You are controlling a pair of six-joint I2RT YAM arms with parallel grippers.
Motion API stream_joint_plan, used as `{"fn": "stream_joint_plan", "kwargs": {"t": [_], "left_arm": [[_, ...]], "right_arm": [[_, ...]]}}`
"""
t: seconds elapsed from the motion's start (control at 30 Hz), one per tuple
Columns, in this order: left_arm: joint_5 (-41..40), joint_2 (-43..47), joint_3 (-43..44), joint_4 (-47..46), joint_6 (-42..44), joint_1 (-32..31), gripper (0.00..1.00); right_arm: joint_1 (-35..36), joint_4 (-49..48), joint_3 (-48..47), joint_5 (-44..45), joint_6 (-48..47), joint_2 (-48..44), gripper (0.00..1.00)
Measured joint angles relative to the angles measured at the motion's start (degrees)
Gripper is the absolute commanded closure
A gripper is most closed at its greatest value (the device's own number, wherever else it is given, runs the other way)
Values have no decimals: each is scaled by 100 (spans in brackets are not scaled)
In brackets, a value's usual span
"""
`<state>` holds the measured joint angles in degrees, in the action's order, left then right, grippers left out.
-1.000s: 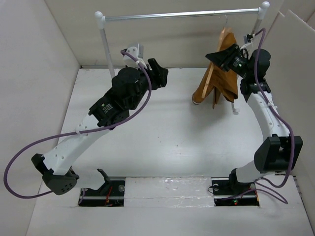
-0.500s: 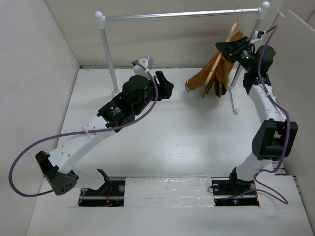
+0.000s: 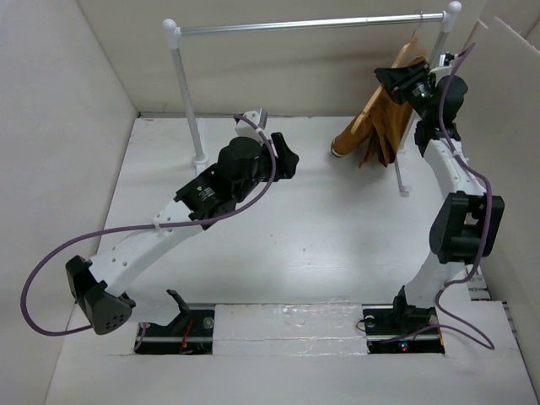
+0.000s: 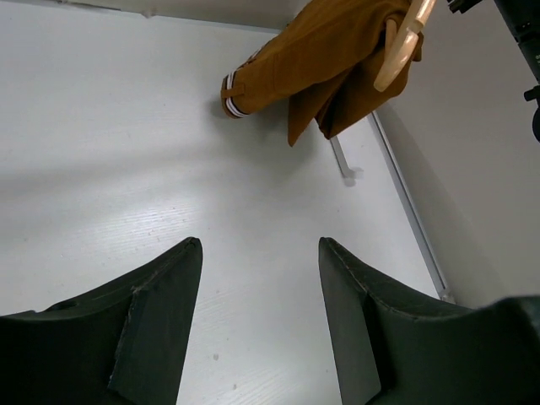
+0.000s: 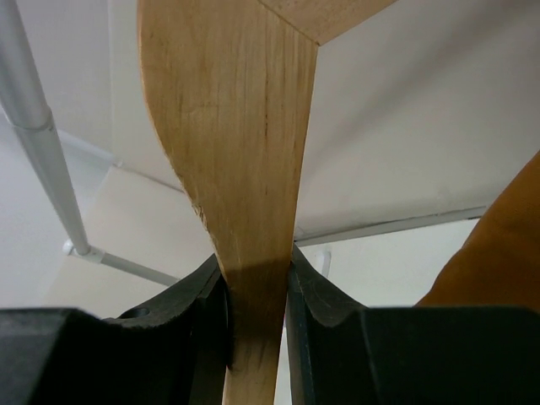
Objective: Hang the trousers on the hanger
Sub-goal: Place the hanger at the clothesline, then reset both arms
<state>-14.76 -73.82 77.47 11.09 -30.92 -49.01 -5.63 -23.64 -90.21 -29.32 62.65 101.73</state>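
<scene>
Gripping the wooden clothes hanger [image 5: 245,126] by one of its flat arms, the right gripper [image 5: 257,295] is clenched, with a finger pressed against the wood on either side. The right arm reaches up to the far right corner of the bench [image 3: 321,228] and holds the hanger high, just under the right end of the silver rail [image 3: 312,25]. The hanger's top is right at the rail, but I cannot tell whether its hook sits over it.

The rust-brown trousers [image 3: 377,126] are draped over the hanger. They hang down from it and slant toward the bench's middle. Their lowest end, which has a white-and-dark striped trim [image 4: 232,91], is low over the far right part of the bench. Whether it touches the surface is unclear.

The left gripper [image 4: 257,312] is released, its two dark fingers [image 4: 160,321] spread wide with only bare bench showing between them. It hovers near the far edge around the bench's middle, pointed toward the trousers and well apart from them.
</scene>
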Motion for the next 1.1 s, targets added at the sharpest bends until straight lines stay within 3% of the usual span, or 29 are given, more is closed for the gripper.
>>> {"fn": "stream_joint_plan", "kwargs": {"t": [0.07, 0.1, 0.2, 0.27, 0.3, 0.33, 0.67, 0.87, 0.97, 1.1], "left_arm": [[28, -33, -20, -7, -9, 0, 46], [57, -59, -22, -15, -15, 0, 46], [118, -125, -22, -31, -33, 0, 46], [157, -181, -22, -61, -48, 0, 45], [179, -212, -22, -76, -55, 0, 45], [201, -240, -20, -87, -63, 0, 44], [667, -645, 240, 28, -138, 321, 41], [1443, -789, 297, 7, -420, 1523, 44], [1615, -667, -146, -31, -496, 1904, 44], [1777, -289, -835, 35, -496, 1871, 44]], "right_arm": [[-4, -94, 188, 24, -24, -2, 89], [-2, -181, 247, 33, -39, -4, 76], [-2, -396, 533, 48, -151, -151, 57], [-20, -452, 684, 44, -229, -291, 52], [-31, -446, 752, 37, -282, -385, 15], [-42, -391, 804, 28, -339, -490, 0], [-503, 553, 861, -275, -1832, -1663, 0], [-636, 1497, 1106, -409, -3088, -2719, 0], [-304, 1880, 1792, -428, -3818, -3648, 0], [323, 2647, 3233, -275, -4673, -5195, 0]]}}
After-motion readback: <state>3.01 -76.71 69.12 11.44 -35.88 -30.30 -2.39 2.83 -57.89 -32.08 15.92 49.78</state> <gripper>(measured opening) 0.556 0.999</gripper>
